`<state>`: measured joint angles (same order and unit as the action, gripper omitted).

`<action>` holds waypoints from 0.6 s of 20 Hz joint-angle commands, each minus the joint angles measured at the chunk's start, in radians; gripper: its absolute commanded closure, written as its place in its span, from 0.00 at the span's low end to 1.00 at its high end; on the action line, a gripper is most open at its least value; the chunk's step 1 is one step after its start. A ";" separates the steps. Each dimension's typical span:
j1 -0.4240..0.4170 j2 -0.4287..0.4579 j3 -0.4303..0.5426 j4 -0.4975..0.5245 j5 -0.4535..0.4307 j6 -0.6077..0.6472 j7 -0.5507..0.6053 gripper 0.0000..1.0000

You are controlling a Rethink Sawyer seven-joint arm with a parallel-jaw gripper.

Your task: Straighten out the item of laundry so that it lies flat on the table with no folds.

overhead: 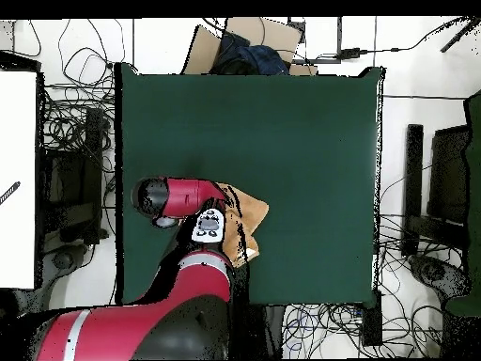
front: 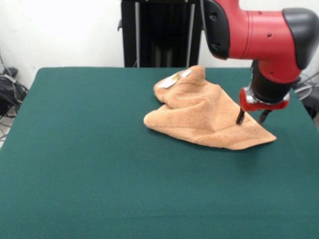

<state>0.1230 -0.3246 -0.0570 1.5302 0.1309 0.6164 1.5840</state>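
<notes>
The tool [front: 250, 117], fingers apart, stands over the towel's [front: 199, 109] pointed corner; the crumpled bulk runs away from it toward the label end on the worktop [front: 89, 164].

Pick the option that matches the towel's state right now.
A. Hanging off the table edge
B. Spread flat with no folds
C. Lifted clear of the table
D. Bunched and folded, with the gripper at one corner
D: the front view shows the towel heaped in creases on the table, with the gripper down at its corner nearest the arm.
</notes>
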 commanded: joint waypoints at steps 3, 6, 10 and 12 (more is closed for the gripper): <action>0.005 0.038 0.081 -0.051 0.031 -0.063 0.182 0.00; 0.004 0.034 0.080 -0.050 0.030 -0.061 0.182 0.00; 0.001 0.036 0.085 -0.050 0.033 -0.065 0.181 0.00; 0.000 0.031 0.088 -0.039 0.034 -0.071 0.182 0.00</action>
<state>0.1231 -0.3137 -0.0570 1.5175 0.1309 0.6170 1.5840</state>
